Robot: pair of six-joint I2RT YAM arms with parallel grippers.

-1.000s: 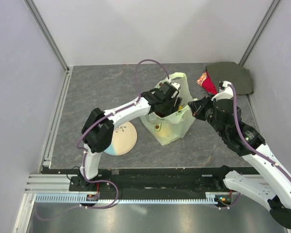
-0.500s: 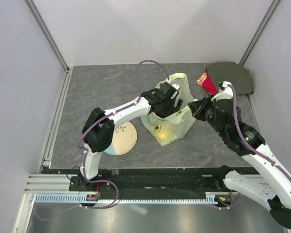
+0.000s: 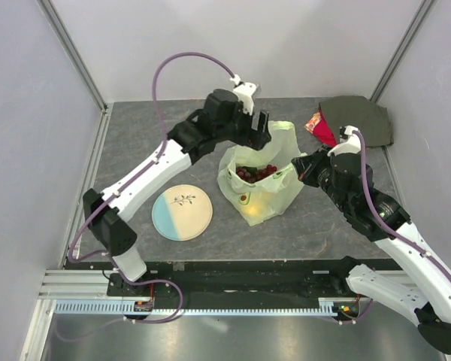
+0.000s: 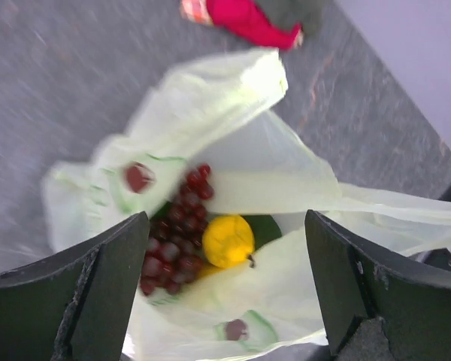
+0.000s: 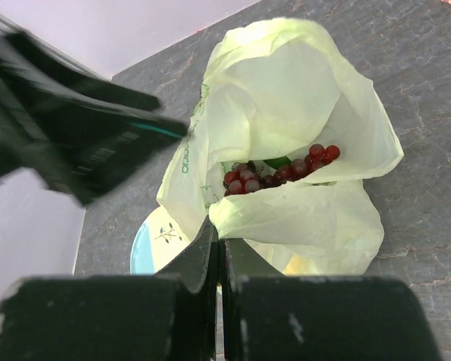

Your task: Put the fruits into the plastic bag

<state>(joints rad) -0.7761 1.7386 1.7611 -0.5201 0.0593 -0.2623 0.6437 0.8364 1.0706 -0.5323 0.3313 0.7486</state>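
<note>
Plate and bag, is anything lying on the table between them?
No. In the top view only bare grey table shows between the plate and the plastic bag.

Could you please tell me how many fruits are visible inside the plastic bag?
3: the grape bunch, the lemon beside it, and a green fruit next to the lemon. Others may be hidden deeper in the plastic bag.

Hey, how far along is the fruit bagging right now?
Done: the grape bunch and lemon lie inside the plastic bag. In hand: the right gripper pinches the bag's rim, jaws shut; the left gripper hovers above, open and empty. Left: no fruit shows outside, so probably just finishing.
</note>
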